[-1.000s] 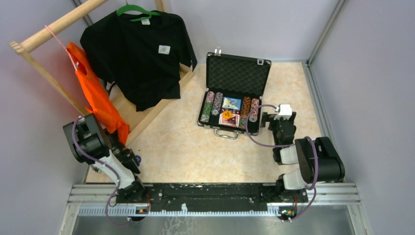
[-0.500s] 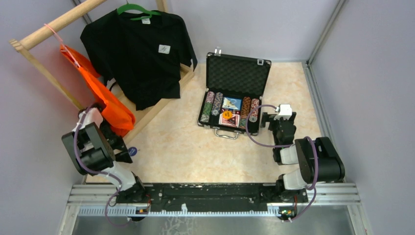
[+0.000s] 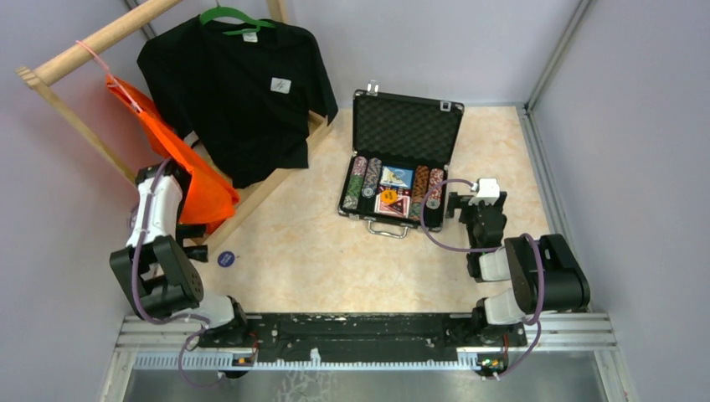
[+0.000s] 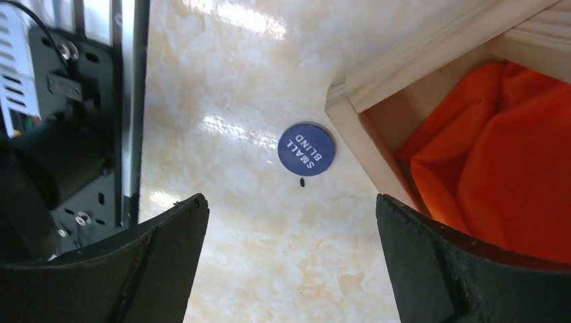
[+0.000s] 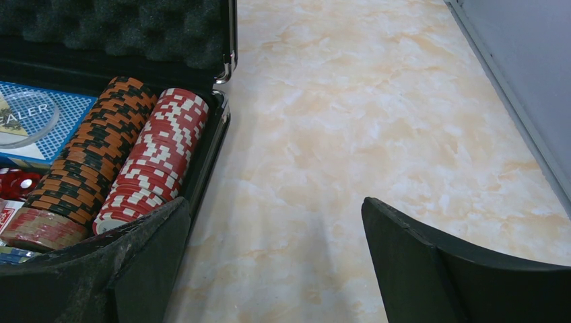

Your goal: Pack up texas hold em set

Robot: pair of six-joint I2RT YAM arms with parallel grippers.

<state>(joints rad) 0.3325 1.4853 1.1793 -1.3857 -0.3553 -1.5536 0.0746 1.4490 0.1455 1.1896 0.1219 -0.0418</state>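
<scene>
Case: a black briefcase-like case (image 3: 402,159) with silver latches and a silver handle lies open on the marbled beige counter (image 3: 318,251), toward the far edge and right of the middle, its handle facing the near edge.
Lid: the grey foam-lined lid (image 3: 407,127) stands upright at the far side of the case.
Chips: 2 rows of striped poker chips lie on edge at each end of the case; in the right wrist view the outermost is a red-and-white row (image 5: 158,158), touching an orange-and-black row (image 5: 94,148).
Middle of case: a blue-patterned deck (image 5: 40,124) with a clear round token marked DEALER (image 5: 20,118) on it, red dice (image 5: 17,183), and an orange round token (image 3: 388,195) lying on red-backed cards (image 3: 400,205).
Loose piece: a blue round token marked SMALL BLIND (image 4: 306,149) lies flat on the counter toward the near-left corner, well apart from the case and just beside the corner of a pale wooden rack base (image 4: 377,87).
Left gripper (image 4: 289,205): jaws spread wide, holding nothing, hanging above the blue token.
Right gripper (image 5: 275,202): jaws spread wide, holding nothing, just beside the right end of the case, over bare counter.
Rack: an orange fabric bag (image 4: 512,155) sags inside the rack base; a black T-shirt (image 3: 239,92) hangs on a green hanger (image 3: 230,15).
</scene>
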